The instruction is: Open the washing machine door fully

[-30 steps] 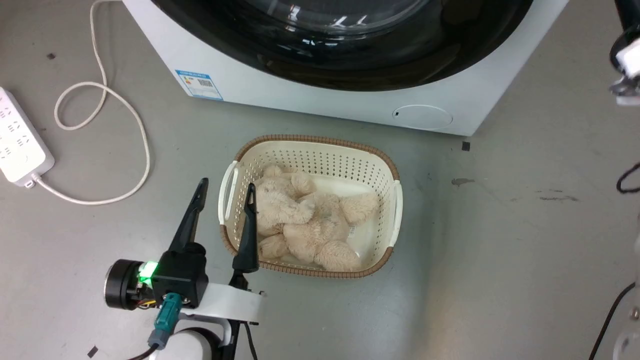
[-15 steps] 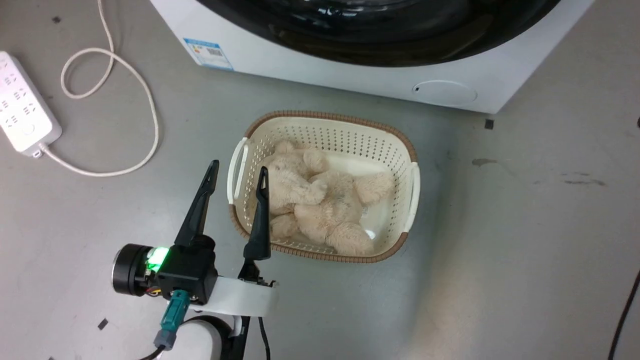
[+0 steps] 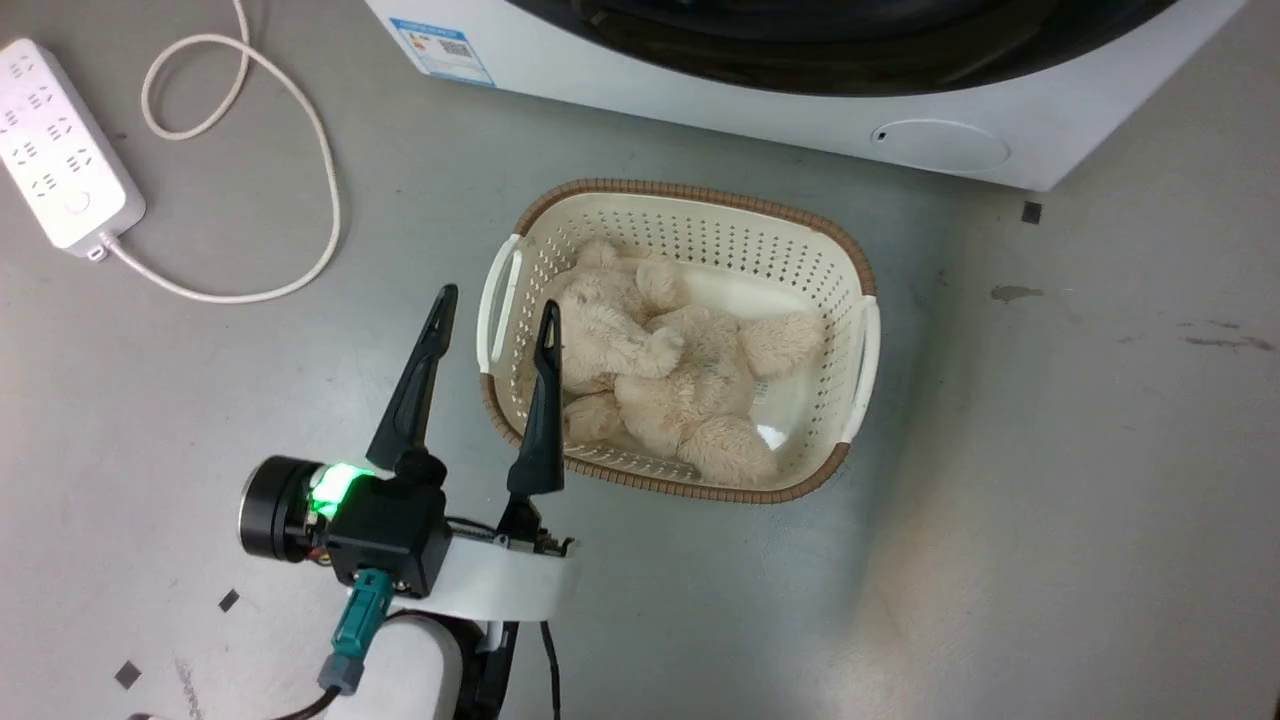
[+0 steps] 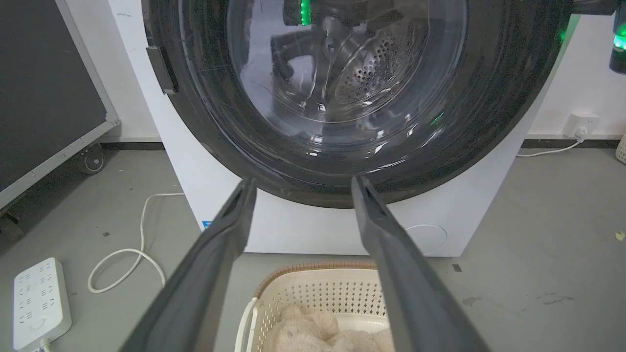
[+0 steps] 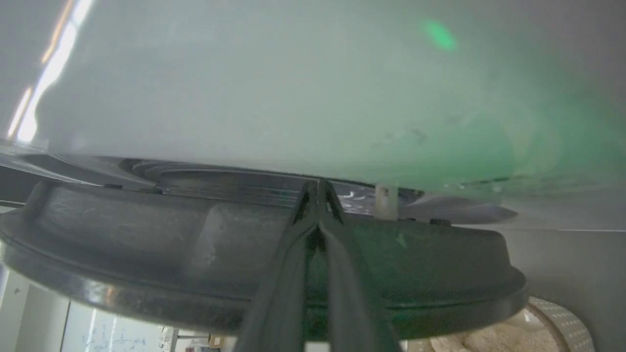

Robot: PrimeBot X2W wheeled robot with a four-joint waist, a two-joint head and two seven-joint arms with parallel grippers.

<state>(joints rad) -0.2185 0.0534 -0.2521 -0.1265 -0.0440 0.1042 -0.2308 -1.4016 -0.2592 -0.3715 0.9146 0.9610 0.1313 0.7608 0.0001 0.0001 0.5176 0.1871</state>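
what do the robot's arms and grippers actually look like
The left gripper has two long, dark, tapering fingers on a blocky black body with a lit green light. There is a round black cylinder at its side, a teal plug with a dark cable, and a white wrist. The right gripper has the same dark grey, pointed fingers.
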